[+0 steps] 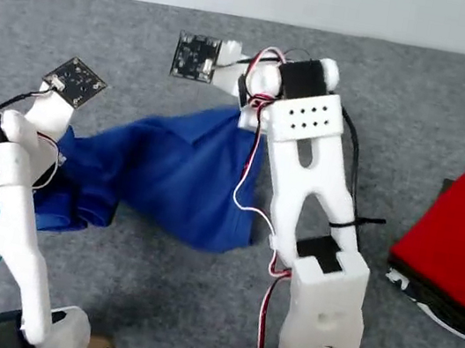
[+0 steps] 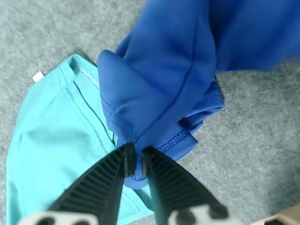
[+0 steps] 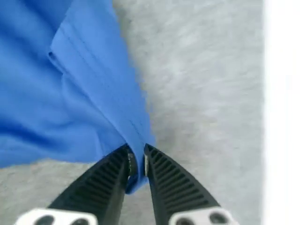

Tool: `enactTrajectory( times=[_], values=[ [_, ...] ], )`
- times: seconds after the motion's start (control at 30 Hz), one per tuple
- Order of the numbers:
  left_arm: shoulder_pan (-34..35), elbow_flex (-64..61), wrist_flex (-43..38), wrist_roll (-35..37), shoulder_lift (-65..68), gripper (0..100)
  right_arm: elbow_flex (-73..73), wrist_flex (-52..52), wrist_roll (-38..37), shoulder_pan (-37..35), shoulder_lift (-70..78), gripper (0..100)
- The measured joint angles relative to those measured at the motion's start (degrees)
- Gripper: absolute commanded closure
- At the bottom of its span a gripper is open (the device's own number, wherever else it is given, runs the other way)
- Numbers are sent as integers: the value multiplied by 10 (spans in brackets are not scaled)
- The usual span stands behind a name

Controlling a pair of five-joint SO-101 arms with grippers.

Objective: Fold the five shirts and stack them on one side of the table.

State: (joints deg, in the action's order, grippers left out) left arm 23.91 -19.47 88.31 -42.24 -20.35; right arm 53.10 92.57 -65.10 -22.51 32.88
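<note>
Your left end effector point(image 2: 135, 161) and right end effector point(image 3: 137, 164) each clamp a fold of the blue shirt point(image 1: 170, 173), spread between them over the middle of the desk point(image 1: 406, 96). A folded red shirt point(image 1: 463, 239) lies by the right edge.

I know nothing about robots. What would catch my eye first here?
A bright blue shirt stretches between two white arms at the table's middle, with the left gripper and the right gripper each pinching an edge. A turquoise shirt lies on the table below the left gripper. A folded red shirt sits at the table's right edge in the high view.
</note>
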Motion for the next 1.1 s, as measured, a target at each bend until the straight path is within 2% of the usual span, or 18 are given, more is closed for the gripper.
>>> enactTrajectory(
  times=[0.37,0.5,0.67,1.1],
  values=[
    [-41,0,0,8,0,995,-1,-57,0,0,187,971],
    [-42,0,0,10,0,995,-1,-64,0,0,192,876],
    [-42,0,0,10,0,995,15,-64,1,14,197,906],
    [-42,0,0,10,0,995,31,-64,1,31,199,902]
  ],
)
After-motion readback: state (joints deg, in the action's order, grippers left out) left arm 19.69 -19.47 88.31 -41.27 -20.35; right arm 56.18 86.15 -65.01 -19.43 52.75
